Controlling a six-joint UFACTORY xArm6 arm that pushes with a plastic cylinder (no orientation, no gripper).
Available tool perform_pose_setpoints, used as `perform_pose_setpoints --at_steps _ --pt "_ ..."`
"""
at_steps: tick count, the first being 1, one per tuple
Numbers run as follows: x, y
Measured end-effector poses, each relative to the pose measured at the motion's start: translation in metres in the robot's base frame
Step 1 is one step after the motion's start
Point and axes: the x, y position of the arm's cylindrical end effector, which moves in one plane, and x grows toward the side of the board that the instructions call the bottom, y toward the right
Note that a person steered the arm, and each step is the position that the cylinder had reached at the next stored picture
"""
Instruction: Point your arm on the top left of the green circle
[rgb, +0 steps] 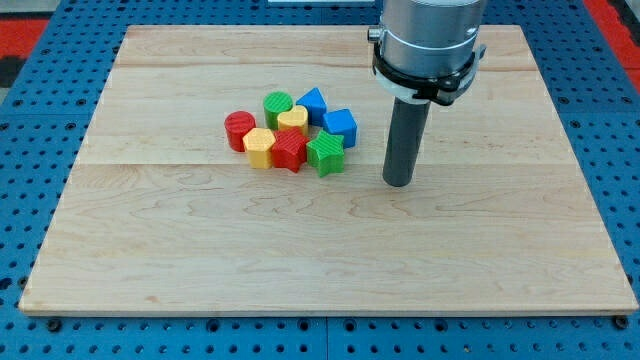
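The green circle (277, 105) is a short green cylinder at the top of a tight cluster of blocks left of the board's middle. My tip (399, 183) rests on the board well to the right of the cluster and lower than the green circle. The dark rod rises from it to the grey arm at the view's top. Touching or close beside the green circle are a yellow heart-shaped block (293, 119) and a blue triangular block (312, 103).
The cluster also holds a red cylinder (239, 130), a yellow block (259, 147), a red block (290, 150), a green block (325, 153) and a blue cube (341, 127). The wooden board (300, 260) lies on a blue pegboard.
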Motion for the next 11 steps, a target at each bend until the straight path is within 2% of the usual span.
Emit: perform_pose_setpoints --at_steps 1,2,3,4,5,6,8,9,10,11 --pt "0.014 -0.03" --pt "0.049 -0.076" --pt "0.051 -0.14" --pt "0.044 -0.148" --pt "0.043 -0.2" --pt "-0.001 -0.262" --pt "-0.107 -0.245" --pt "-0.136 -0.204" --pt "-0.126 -0.151" --pt "-0.079 -0.15"
